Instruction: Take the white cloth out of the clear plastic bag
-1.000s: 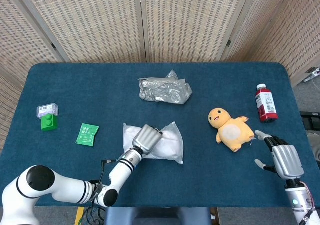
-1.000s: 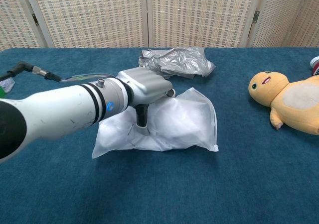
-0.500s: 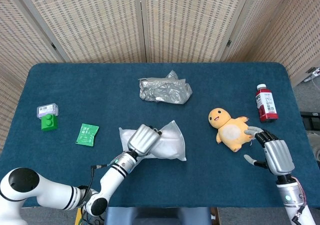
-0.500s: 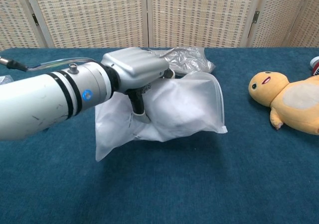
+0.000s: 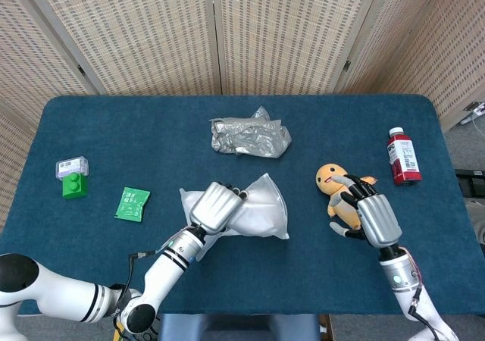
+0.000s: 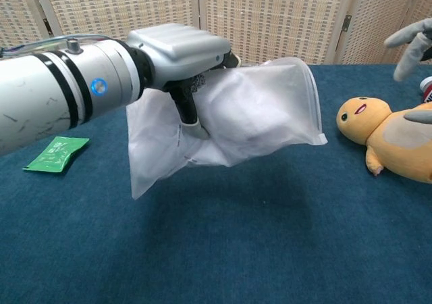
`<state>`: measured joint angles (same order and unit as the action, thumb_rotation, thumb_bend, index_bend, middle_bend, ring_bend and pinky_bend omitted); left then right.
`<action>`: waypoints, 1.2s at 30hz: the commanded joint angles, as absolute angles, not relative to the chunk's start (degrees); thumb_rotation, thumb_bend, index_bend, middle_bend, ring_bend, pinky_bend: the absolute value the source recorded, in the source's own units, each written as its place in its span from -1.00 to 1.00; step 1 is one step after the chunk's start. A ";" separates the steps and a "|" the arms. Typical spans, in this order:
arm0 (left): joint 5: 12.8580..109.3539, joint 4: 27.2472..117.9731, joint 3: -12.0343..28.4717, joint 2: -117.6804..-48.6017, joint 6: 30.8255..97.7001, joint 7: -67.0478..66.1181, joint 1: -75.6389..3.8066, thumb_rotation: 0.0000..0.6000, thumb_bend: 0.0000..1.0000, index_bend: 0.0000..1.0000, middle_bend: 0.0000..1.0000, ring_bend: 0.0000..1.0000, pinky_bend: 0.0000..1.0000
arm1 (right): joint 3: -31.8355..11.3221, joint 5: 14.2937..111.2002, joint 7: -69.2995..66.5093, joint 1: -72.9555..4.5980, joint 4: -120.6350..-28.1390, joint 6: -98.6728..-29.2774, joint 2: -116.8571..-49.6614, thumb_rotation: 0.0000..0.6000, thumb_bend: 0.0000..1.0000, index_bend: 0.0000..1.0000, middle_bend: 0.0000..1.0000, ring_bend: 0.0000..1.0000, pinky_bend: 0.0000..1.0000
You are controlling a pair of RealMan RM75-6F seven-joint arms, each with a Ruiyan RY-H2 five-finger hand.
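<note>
Left hand (image 6: 179, 51) grips the bag (image 6: 233, 125) clear of the worktop (image 5: 227, 280); cloth (image 6: 253, 115) inside. Right hand (image 5: 369, 212), fingers spread and empty, should reach the bag's free end while the left holds firm.

Bright, even light falls from overhead. The lifted clear plastic bag (image 6: 229, 118) throws a soft shadow onto the dark blue cloth-covered counter (image 6: 223, 250). Both views are sharp, with no harsh glare.

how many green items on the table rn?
2: green packet at the table's left, beside the lifted clear plastic bag; green block further left, near the edge. None seem hidden.
</note>
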<state>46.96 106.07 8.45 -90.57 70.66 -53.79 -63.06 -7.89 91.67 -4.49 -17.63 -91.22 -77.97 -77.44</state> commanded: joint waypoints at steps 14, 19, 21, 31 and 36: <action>47.83 110.56 9.23 -89.42 72.53 -57.85 -62.97 1.00 -1.00 -0.25 0.12 0.00 0.25 | -10.14 89.72 -4.76 -23.53 -90.40 -74.29 -83.64 1.00 -0.98 0.01 -0.61 -0.74 -0.49; 48.20 110.72 9.18 -89.88 72.67 -58.32 -62.92 1.00 -1.00 -0.25 0.12 0.00 0.25 | -10.45 89.50 -5.99 -24.51 -89.95 -74.49 -85.26 1.00 -0.97 0.04 -0.61 -0.74 -0.49; 48.29 110.61 9.27 -90.18 72.66 -58.36 -62.93 1.00 -1.00 -0.25 0.12 0.00 0.25 | -10.47 89.42 -6.15 -24.88 -89.65 -74.48 -85.90 1.00 -0.97 0.05 -0.61 -0.74 -0.49; 48.48 110.16 9.90 -90.88 72.66 -58.17 -62.79 1.00 -1.00 -0.25 0.12 0.00 0.25 | -10.52 88.77 -6.12 -26.81 -88.12 -73.58 -88.57 1.00 -0.97 0.06 -0.61 -0.74 -0.49; 48.69 110.40 9.93 -90.83 72.67 -58.38 -62.69 1.00 -1.00 -0.25 0.12 0.00 0.25 | -10.46 88.28 -5.64 -27.65 -87.77 -72.93 -89.48 1.00 -0.98 0.06 -0.61 -0.74 -0.49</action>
<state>48.69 110.41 9.93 -90.83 72.67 -58.38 -62.69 -10.48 88.34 -5.71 -27.60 -87.80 -72.99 -89.42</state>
